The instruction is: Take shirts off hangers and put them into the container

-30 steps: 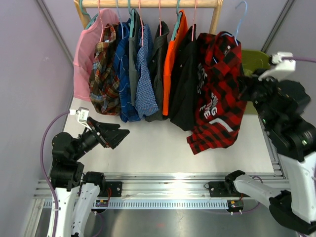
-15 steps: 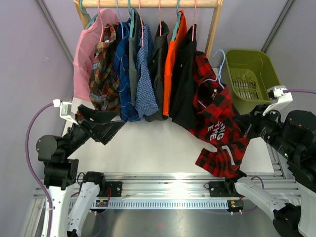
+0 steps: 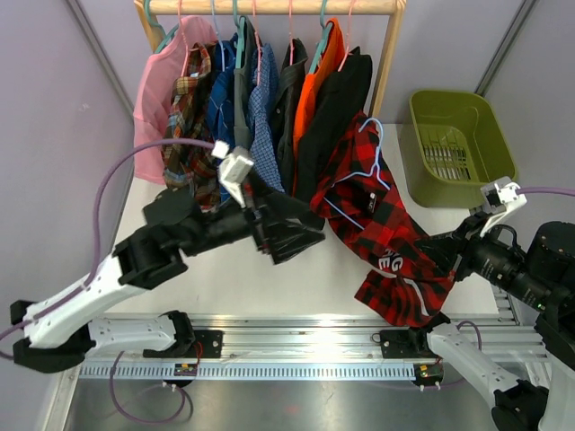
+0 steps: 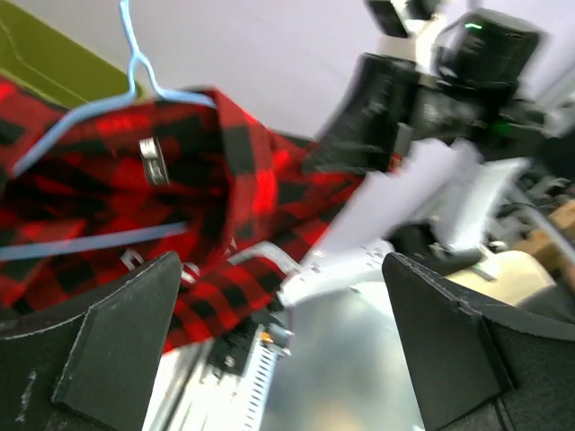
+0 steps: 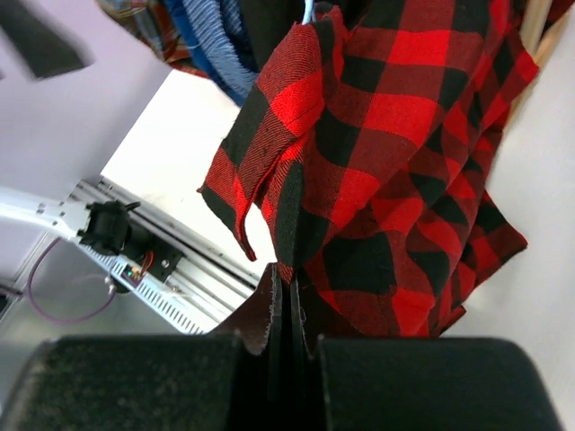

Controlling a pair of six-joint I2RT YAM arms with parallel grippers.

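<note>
Above desk (image 3: 269, 278), stripping: right pincer (image 5: 286, 296) clenched on red-and-black plaid cloth shirt (image 3: 377, 215); gaping left pincer (image 4: 283, 341) should seize pale-blue wire hanger (image 4: 133, 63).

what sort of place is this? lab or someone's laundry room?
Looks like a lab test cell, not a home: arms bolted to an aluminium rail at a white table, plain panels close around, a small wooden rail of shirts and an olive bin staged as props.
</note>
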